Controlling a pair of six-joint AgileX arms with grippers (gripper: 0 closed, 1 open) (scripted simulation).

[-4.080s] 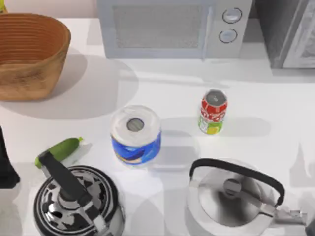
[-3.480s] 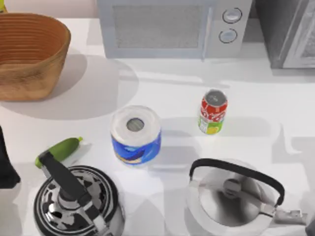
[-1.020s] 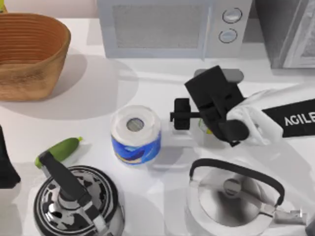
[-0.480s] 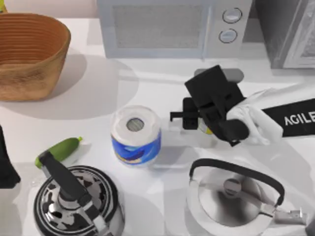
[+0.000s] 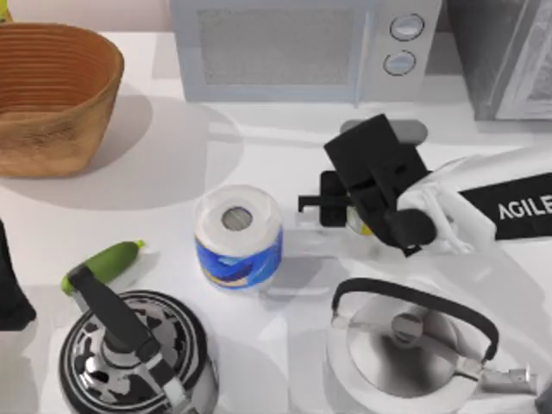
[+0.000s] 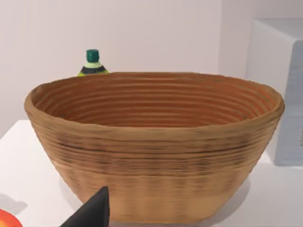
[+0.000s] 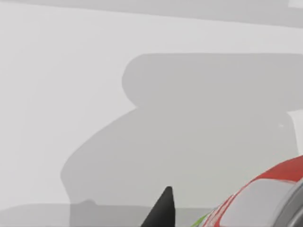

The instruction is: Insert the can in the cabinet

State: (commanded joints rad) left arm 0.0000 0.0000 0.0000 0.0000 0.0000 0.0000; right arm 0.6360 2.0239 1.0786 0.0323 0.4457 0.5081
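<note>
My right gripper [image 5: 349, 216] sits directly over the can [image 5: 362, 226], mid-table just right of the paper roll [image 5: 238, 235]. The can stands upright, long axis vertical; I see a sliver of its yellow-green band under the black wrist, plus red wall and silver top in the right wrist view [image 7: 265, 198]. Fingers look closed in on the can, but I can't tell if they grip it. The cabinet [image 5: 504, 56] lies far right, dark grey box w/ pale framed door, so the carry goes that way. Smooth metal cylinder, may slip. Left arm is parked by the woven basket [image 6: 151, 142].

The right hand [image 5: 355, 207] hides most of the can [image 5: 362, 227]; cabinet [image 5: 504, 56] cropped.
</note>
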